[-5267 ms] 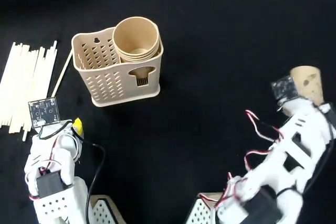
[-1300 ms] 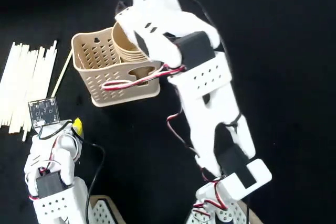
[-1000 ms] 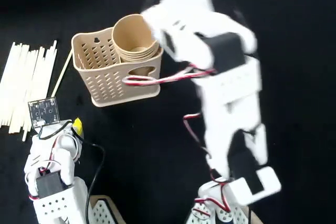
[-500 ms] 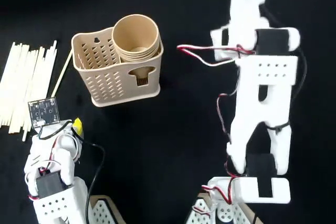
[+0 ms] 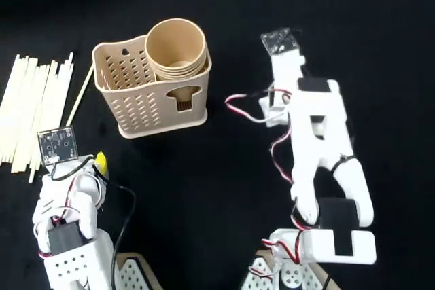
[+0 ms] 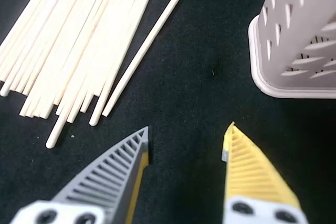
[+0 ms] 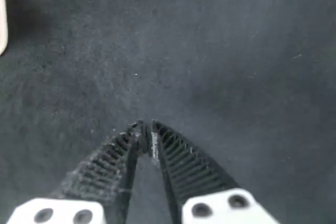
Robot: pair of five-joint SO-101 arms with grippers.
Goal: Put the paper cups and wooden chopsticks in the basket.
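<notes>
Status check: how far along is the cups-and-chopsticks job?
Done: the paper cups sit stacked in one compartment of the basket. In hand: nothing. The right gripper is shut and empty over the table, and the left gripper is open near the wooden chopsticks. Left: all of those lie on the table, outside the basket.

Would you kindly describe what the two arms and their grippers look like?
The left arm and right arm are white plastic with black motors and red, white and black cables. The left gripper has one grey and one yellow ribbed finger; the right gripper has two dark ribbed fingers.
</notes>
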